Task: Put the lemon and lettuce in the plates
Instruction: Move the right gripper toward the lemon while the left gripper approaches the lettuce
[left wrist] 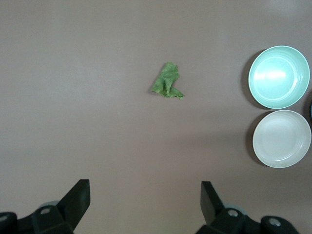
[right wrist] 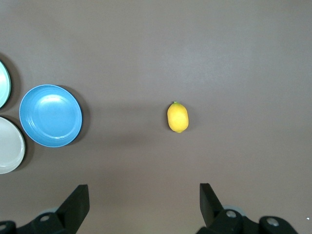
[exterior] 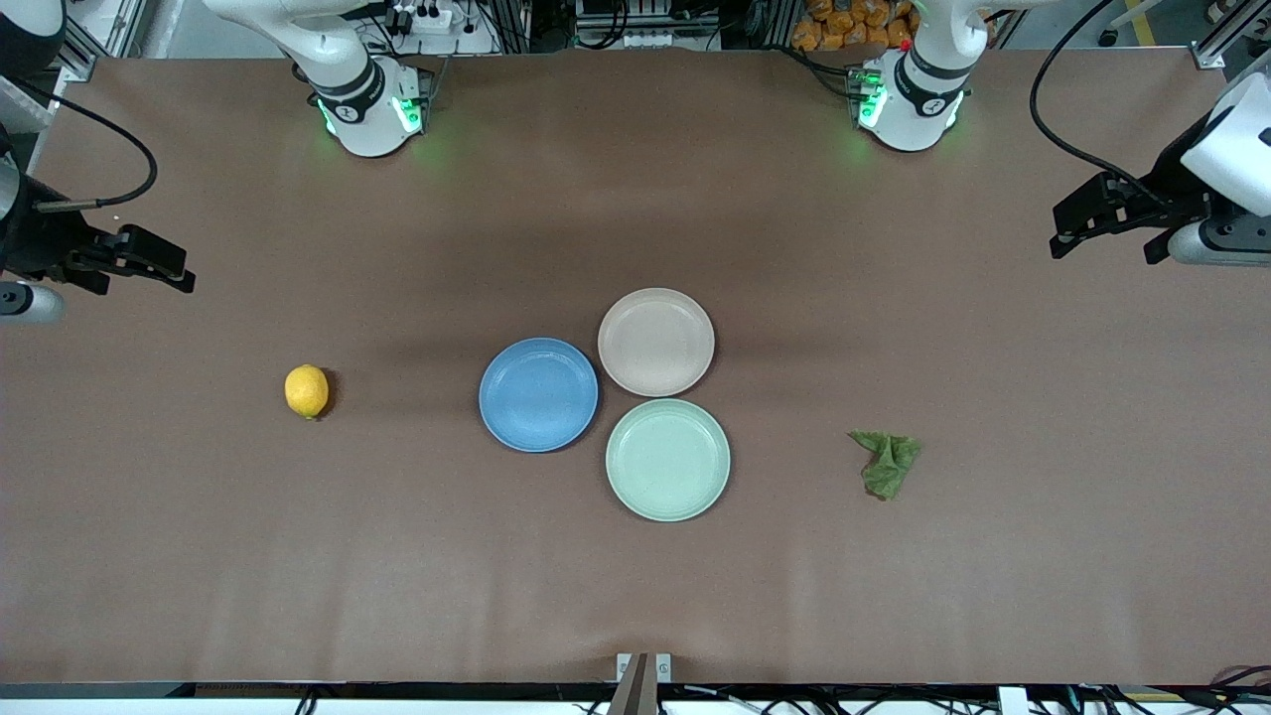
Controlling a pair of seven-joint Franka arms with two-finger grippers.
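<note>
2 grippers hover spread and empty: right gripper (right wrist: 141, 204) over table near the lemon (exterior: 306, 391), left gripper (left wrist: 145, 202) near the lettuce (exterior: 887, 462). Descend centred, then carry to blue plate (exterior: 538, 394) and beige-pink plate (exterior: 655, 342).

A robotics lab: arm bases (exterior: 372, 99) bolted to a brown table (exterior: 635, 576).

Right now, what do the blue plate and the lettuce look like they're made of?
Blue plate: probably matte plastic or a fibre composite; even colour, soft sheen in the right wrist view. Lettuce: crumpled thin green leaf; real or fake, can't tell.
</note>
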